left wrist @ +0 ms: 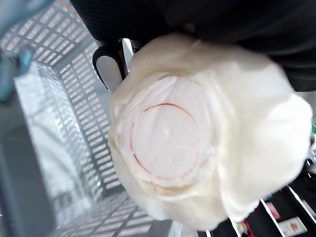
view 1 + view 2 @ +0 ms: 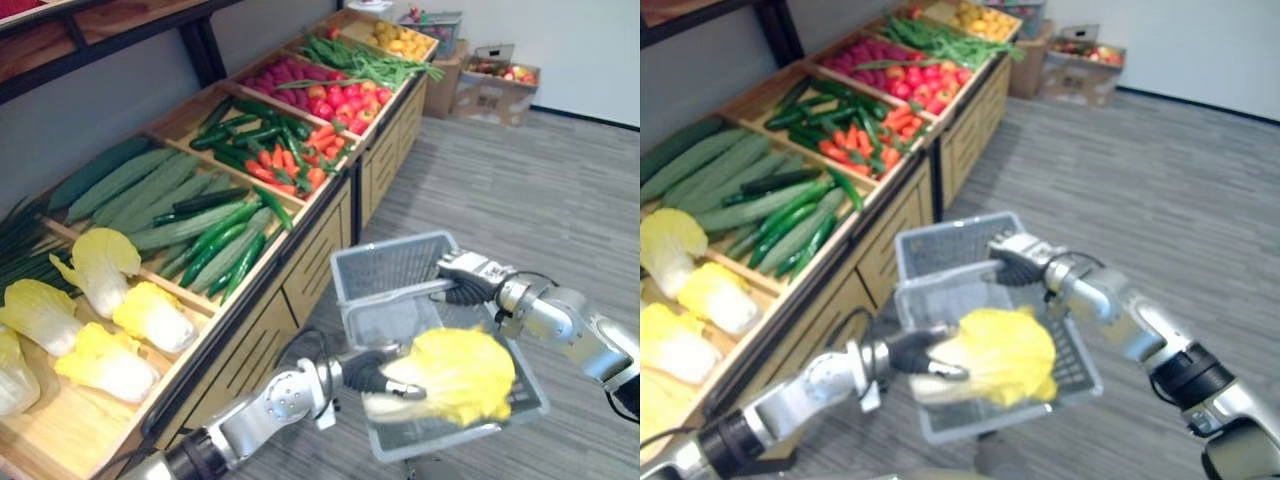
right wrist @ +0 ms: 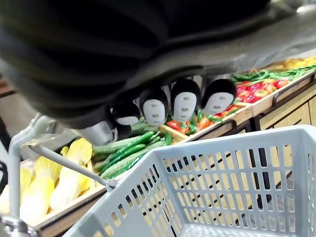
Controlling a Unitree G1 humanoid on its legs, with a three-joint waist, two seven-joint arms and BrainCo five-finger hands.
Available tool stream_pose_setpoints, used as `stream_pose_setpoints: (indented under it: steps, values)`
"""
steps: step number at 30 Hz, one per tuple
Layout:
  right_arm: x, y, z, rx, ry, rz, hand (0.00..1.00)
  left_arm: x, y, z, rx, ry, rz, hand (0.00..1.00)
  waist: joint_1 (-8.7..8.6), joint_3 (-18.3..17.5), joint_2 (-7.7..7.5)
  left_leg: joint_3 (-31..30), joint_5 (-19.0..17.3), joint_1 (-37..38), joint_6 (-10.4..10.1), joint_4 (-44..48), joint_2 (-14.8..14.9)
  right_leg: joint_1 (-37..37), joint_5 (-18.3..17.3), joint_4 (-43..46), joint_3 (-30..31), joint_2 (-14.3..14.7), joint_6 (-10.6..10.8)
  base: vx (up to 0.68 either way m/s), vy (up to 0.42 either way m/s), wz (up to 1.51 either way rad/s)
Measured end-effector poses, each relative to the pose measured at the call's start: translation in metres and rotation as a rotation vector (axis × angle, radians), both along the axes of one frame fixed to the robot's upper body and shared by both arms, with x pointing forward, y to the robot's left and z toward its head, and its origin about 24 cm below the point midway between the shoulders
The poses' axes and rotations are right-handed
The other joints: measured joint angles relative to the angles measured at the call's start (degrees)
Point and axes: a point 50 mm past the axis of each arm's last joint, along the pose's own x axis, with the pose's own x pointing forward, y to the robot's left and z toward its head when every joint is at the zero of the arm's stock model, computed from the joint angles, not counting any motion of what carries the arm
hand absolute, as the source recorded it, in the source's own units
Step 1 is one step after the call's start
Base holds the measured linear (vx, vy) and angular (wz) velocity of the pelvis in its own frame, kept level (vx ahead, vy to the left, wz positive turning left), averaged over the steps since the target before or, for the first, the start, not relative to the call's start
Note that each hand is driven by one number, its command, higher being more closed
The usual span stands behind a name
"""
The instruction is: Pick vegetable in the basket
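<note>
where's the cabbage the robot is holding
The yellow leafy cabbage is gripped in the left hand over the near end of the grey plastic basket, whose handle the right hand holds.

The two eye views look down from head height, set slightly apart, onto the basket (image 2: 390, 265) just in front and the produce stand (image 2: 312, 258) running away on the left; they share both, and the striped floor (image 2: 520, 170). The left wrist view sits very close to the cabbage (image 1: 197, 133), facing its cut base. The right wrist view looks past the right hand (image 3: 185, 101), over the basket's rim, toward the stand
</note>
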Motion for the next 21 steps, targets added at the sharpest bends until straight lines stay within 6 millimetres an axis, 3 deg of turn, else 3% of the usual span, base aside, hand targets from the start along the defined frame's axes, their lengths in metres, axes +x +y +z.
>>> stream_pose_setpoints:
  steps: [6,10,15,16,21]
  values:
    - [0.000,-0.002,0.013,0.115,-0.041,-0.034,1.00,0.024,-0.021,-0.013,-0.084,0.057,0.257,1.00,-0.31,0.53,-0.86,-1.80,0.82,-0.91,0.65,-1.69,-1.36,-0.02,-0.02,-0.14,-0.73,-0.75,0.02,-0.01,0.006,0.09]
    - [0.005,-0.009,-0.003,0.116,0.039,-0.086,1.00,0.036,-0.025,-0.025,-0.085,0.114,0.400,1.00,-0.43,1.15,-1.87,-3.73,2.05,-1.94,1.51,-4.33,-3.47,-0.22,-0.31,-0.91,-1.38,-1.99,0.36,-0.02,0.022,0.19]
    - [0.009,-0.016,-0.021,0.107,0.142,-0.139,1.00,0.040,-0.022,-0.033,-0.008,0.115,0.447,1.00,-0.33,1.77,-2.66,-4.78,2.80,-2.80,2.43,-5.24,-5.04,-0.89,-0.09,-0.89,-1.54,-2.92,0.09,-0.01,0.032,0.08]
    - [0.010,-0.016,-0.023,0.119,0.160,-0.145,1.00,0.043,-0.021,-0.033,0.003,0.105,0.465,0.00,-0.36,2.03,-3.06,-4.79,2.75,-2.79,2.52,-5.25,-5.27,-0.89,-0.09,-0.95,-1.51,-3.06,0.09,0.00,0.036,0.00]
    - [0.011,-0.022,-0.024,0.119,0.181,-0.171,1.00,0.053,-0.026,-0.029,0.022,0.078,0.491,0.00,-0.38,3.47,-3.90,-5.22,2.35,-2.91,2.91,-5.20,-5.96,-0.77,-0.20,-1.00,-1.48,-4.00,0.24,-0.01,0.035,0.03]
